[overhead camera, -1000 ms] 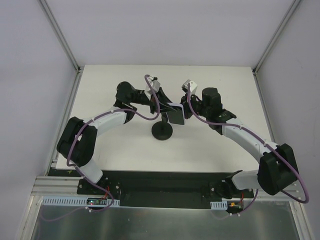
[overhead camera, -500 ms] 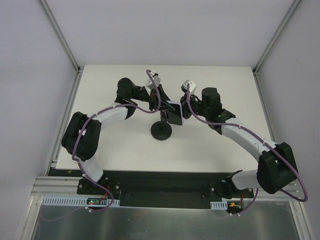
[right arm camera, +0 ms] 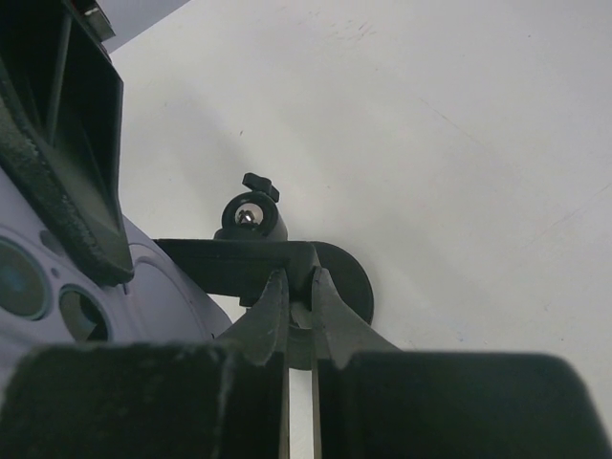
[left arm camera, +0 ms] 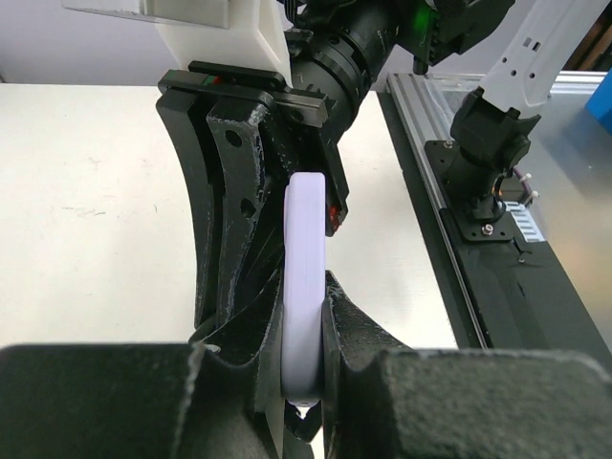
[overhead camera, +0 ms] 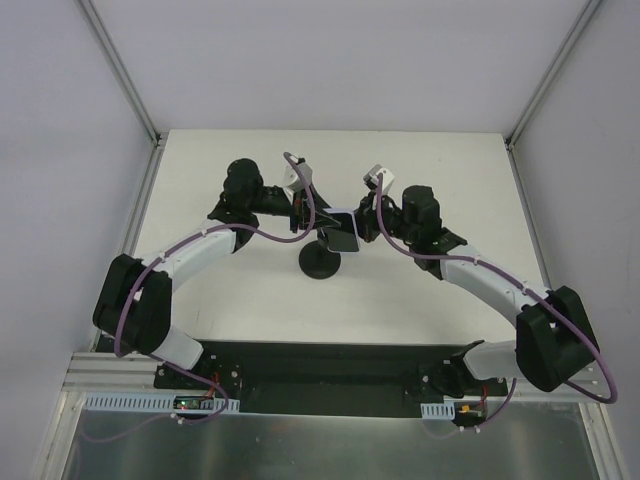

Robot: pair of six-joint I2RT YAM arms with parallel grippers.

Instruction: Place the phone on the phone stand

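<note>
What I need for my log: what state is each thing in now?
phone: on edge, pinched by the left tool; seating on the stand unclear.
phone stand: standing on its disc base, top bracket pinched by the right tool.
left tool: shut on the phone.
right tool: shut on the phone stand.

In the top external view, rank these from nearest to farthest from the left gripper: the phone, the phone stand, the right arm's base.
1. phone: clamped in the left gripper, mid-table.
2. phone stand: its disc base sits just beneath the phone, toward the near edge.
3. right arm's base: at the near edge, on the right.
</note>
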